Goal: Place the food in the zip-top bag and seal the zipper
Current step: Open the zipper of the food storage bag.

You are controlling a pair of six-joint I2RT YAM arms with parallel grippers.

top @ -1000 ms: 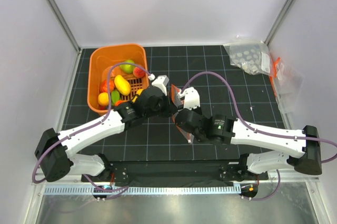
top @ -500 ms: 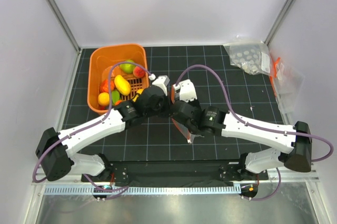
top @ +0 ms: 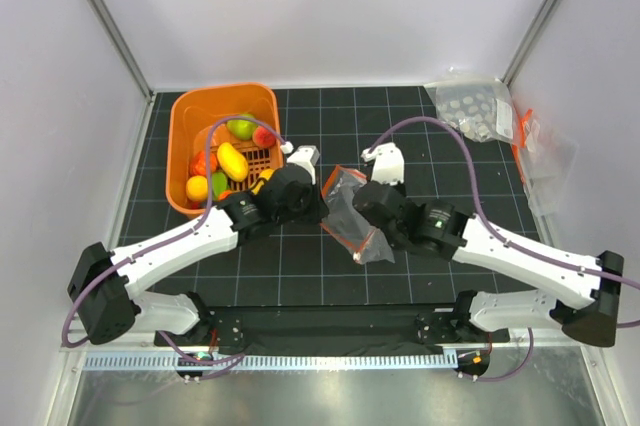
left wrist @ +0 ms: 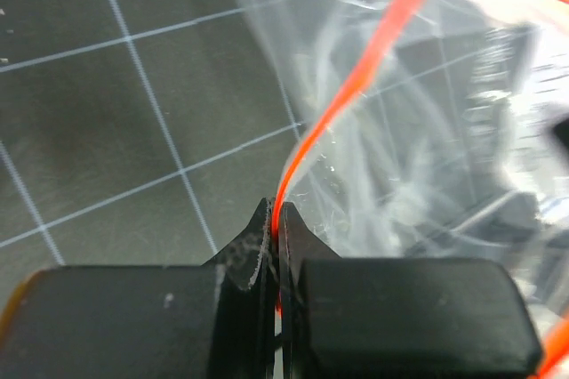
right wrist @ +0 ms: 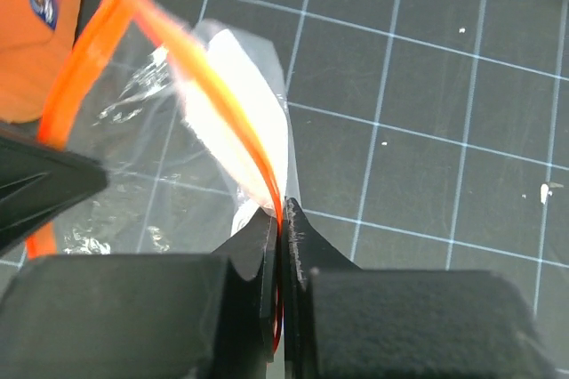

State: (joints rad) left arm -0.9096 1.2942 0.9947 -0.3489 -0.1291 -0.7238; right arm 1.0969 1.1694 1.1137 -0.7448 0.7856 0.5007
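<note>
The clear zip-top bag (top: 357, 216) hangs between my two grippers over the black grid mat. My left gripper (top: 322, 210) is shut on the orange-red zipper (left wrist: 356, 85) at one side of the mouth, with the strip pinched between its fingertips in the left wrist view (left wrist: 277, 210). My right gripper (top: 378, 197) is shut on the zipper strip (right wrist: 213, 85) at the other side, as the right wrist view (right wrist: 281, 210) shows. The mouth is spread apart between them. The food (top: 232, 158), several red, orange, yellow and green toy pieces, lies in the orange basket (top: 185, 116) at the back left.
A clear bag with a white-dotted sheet (top: 470, 106) and other clear bags with orange strips (top: 540, 151) lie at the back right by the wall. White walls close the mat on three sides. The two arms meet near the mat's middle.
My right arm has swung to the right and back, drawing its side of the zipper away. The bag now shows spread between the grippers. The left arm has hardly moved.
</note>
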